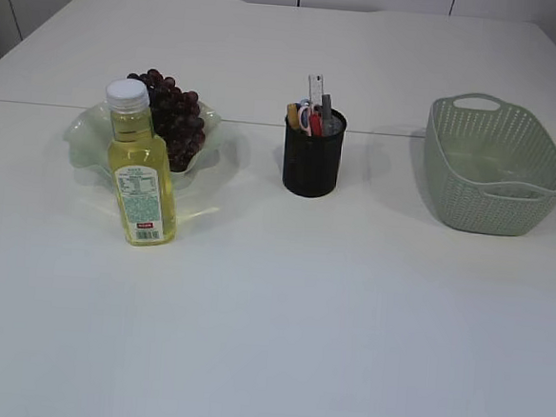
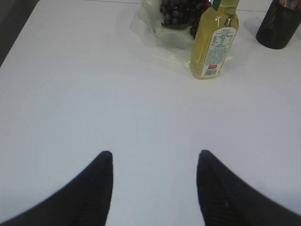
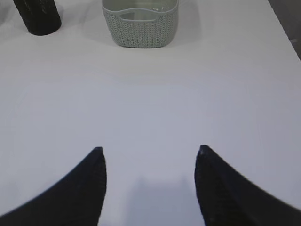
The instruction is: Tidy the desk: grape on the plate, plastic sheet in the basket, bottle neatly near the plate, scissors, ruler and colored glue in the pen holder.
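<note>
My left gripper point(image 2: 154, 162) hangs half-open and empty; the yellow plastic bottle point(image 1: 141, 166) stands upright ahead-right of it, just beside the frilled plate point(image 1: 82, 138) holding the grapes point(image 1: 175, 115). My right gripper point(image 3: 149, 157), equally parted and empty, is farther off.

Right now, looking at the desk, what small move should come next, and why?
Probably none beyond keeping both arms back and checking the basket. The grapes lie on the plate, the bottle stands upright beside it, and scissors with other items stand in the pen holder. Both end effectors, left and right, are open and empty. The plastic sheet is hard to confirm.
</note>
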Available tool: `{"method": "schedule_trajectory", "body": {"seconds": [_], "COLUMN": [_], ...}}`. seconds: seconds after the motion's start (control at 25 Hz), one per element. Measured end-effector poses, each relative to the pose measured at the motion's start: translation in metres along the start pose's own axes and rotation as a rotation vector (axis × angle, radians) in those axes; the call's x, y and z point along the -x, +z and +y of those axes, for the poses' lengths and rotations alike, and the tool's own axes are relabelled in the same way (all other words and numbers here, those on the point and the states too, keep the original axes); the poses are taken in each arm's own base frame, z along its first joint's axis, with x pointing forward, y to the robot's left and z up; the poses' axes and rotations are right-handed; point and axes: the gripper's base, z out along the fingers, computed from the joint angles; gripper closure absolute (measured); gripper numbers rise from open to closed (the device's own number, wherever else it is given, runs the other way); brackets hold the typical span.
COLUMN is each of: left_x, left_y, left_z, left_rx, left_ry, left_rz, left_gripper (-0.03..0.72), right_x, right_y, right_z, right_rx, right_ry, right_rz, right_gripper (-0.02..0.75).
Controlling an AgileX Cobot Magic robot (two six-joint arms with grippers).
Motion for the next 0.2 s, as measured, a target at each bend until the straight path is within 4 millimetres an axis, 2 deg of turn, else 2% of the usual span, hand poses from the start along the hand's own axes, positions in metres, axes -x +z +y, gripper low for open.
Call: {"method": "schedule_trajectory", "body": {"seconds": [0.2], "left_x": [0.0000], "left_y": [0.0000], "left_z": [0.0000], "left_rx": [0.000], "left_ry": [0.000], "left_rz": [0.000], "left_gripper": [0.279], "right_x": [0.0000], "right_y": [0.0000], "right_z": [0.0000], "right_rx": [0.000], "right_ry": [0.000], "right_rz": [0.000], "right_gripper": [0.267]}}
